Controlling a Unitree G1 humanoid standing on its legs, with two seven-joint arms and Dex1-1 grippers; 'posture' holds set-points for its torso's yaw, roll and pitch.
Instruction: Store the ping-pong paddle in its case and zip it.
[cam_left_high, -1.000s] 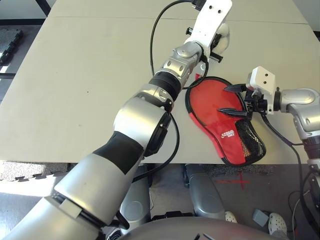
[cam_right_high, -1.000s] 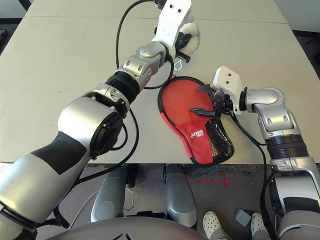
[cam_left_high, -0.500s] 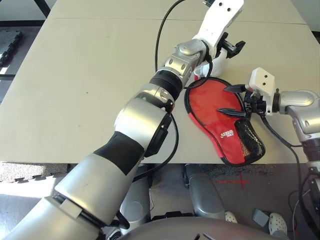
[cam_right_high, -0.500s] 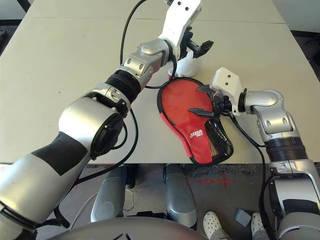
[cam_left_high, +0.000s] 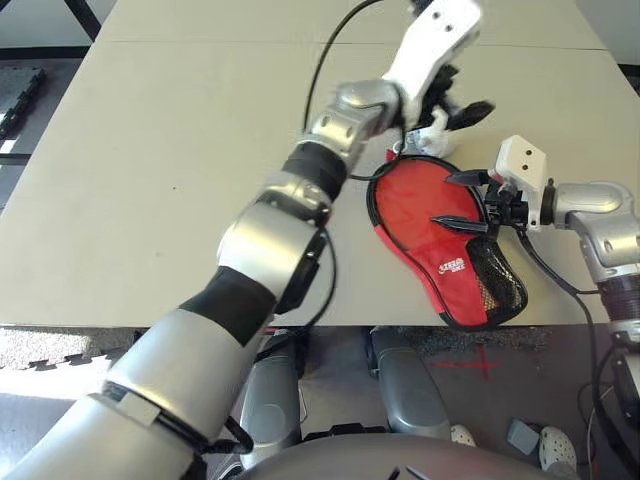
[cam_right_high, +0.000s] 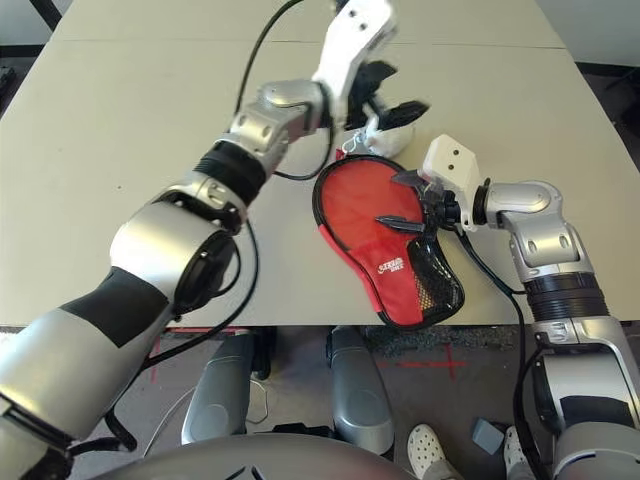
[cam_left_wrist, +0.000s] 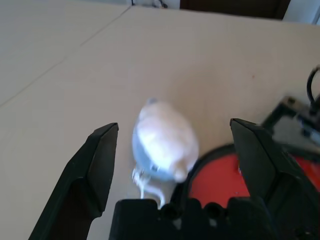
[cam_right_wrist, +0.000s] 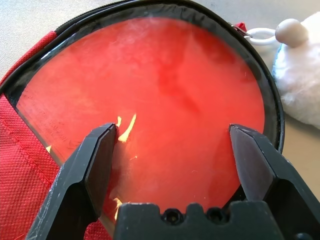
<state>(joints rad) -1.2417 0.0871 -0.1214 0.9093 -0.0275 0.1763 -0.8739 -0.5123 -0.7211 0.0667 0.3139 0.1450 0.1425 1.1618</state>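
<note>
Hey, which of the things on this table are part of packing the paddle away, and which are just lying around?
Part of the job:
- ping-pong paddle, red face up, lying in the open case
- case, red, with a black zipper rim
- left gripper, open
- right gripper, open over the paddle
- white fluffy charm, tied to the case's zipper pull

Just lying about:
- nothing

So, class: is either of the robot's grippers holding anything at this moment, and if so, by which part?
Nothing is held. The left gripper is open around the white fluffy charm without touching it; the right gripper is open over the ping-pong paddle.
</note>
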